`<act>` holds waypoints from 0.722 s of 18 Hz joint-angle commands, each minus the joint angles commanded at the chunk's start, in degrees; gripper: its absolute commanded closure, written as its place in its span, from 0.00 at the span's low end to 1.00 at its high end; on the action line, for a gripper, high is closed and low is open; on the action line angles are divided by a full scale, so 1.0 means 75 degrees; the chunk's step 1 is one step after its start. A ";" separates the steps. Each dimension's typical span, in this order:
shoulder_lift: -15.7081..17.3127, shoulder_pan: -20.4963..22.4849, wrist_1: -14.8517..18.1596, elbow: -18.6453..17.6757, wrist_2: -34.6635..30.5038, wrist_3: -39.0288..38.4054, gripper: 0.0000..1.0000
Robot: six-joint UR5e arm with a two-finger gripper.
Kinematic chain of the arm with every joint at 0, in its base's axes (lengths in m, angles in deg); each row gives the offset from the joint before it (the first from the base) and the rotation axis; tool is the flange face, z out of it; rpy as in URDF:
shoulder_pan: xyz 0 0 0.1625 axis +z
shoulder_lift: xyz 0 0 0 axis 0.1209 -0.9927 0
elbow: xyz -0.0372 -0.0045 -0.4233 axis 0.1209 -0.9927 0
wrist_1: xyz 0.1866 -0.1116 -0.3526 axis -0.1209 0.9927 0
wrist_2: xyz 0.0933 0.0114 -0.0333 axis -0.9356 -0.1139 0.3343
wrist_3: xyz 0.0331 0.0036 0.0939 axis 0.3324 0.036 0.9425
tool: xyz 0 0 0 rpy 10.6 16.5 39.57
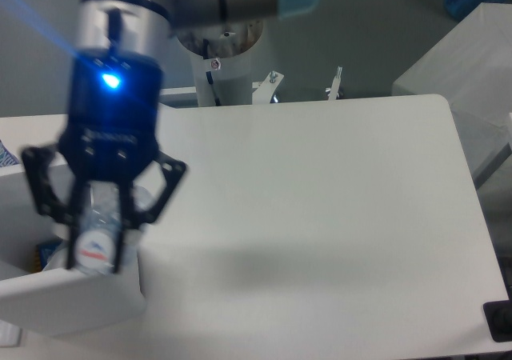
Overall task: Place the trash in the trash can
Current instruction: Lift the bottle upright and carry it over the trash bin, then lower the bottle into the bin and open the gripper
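One crushed plastic bottle (pixel 98 236) is clamped between the jaws of the gripper (pixel 98 252), held in the air above the near wall of the white trash can (pixel 76 296). Motion blur obscures fine detail. Carry step appears nearly complete. Next move, in my judgement: centre over the opening, then release.

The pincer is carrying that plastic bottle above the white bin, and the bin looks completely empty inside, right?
Not quite. The pincer does hold the plastic bottle over the white bin, but the bin is not empty: the camera view shows something blue, yellow and white already lying inside it, though too little shows to say what it is.
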 joint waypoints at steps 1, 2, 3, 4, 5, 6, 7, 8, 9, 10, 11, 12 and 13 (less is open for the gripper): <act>-0.0035 -0.0083 0.0000 -0.0035 -0.0012 0.0012 0.74; -0.0093 -0.0199 0.0000 -0.0105 -0.0012 0.0035 0.74; -0.0164 -0.0363 0.0000 -0.0175 -0.0012 0.0058 0.74; -0.0234 -0.0457 0.0012 -0.0211 -0.0012 0.0070 0.74; -0.0327 -0.0574 0.0000 -0.0258 -0.0012 0.0070 0.74; -0.0410 -0.0680 0.0000 -0.0293 -0.0012 0.0070 0.74; -0.0492 -0.0739 0.0000 -0.0374 -0.0012 0.0082 0.74; -0.0539 -0.0821 0.0000 -0.0387 -0.0012 0.0082 0.74; -0.0597 -0.0926 0.0000 -0.0433 -0.0012 0.0082 0.74; -0.0598 -0.0997 0.0000 -0.0538 -0.0023 0.0082 0.74; -0.0575 -0.1021 0.0000 -0.0725 -0.0047 0.0094 0.73; -0.0551 -0.1056 0.0000 -0.0808 -0.0047 0.0094 0.73; -0.0563 -0.1126 0.0000 -0.0832 -0.0035 0.0094 0.73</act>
